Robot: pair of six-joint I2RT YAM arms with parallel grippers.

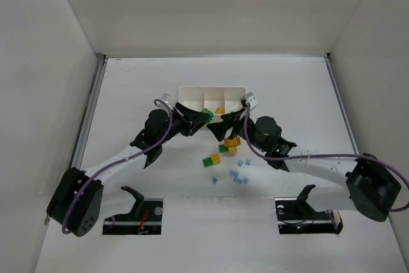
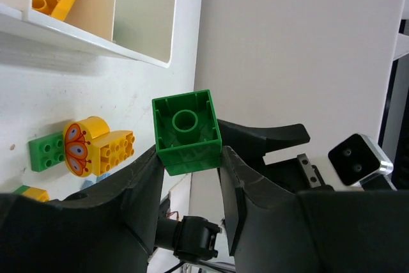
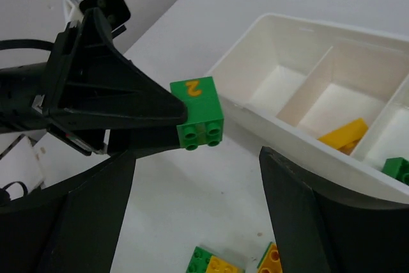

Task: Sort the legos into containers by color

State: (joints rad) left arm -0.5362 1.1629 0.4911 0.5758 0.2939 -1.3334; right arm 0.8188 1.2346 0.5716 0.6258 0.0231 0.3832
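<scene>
Green lego (image 3: 200, 113) in left hand (image 2: 190, 155); right wrist shows its 2

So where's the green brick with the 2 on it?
In the top view the green brick is near the centre, pinched in the left gripper at the white tray's near edge, facing the open right gripper.

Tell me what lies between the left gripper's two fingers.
A green brick, pinched by the left gripper, hollow underside toward the left wrist camera.
</scene>
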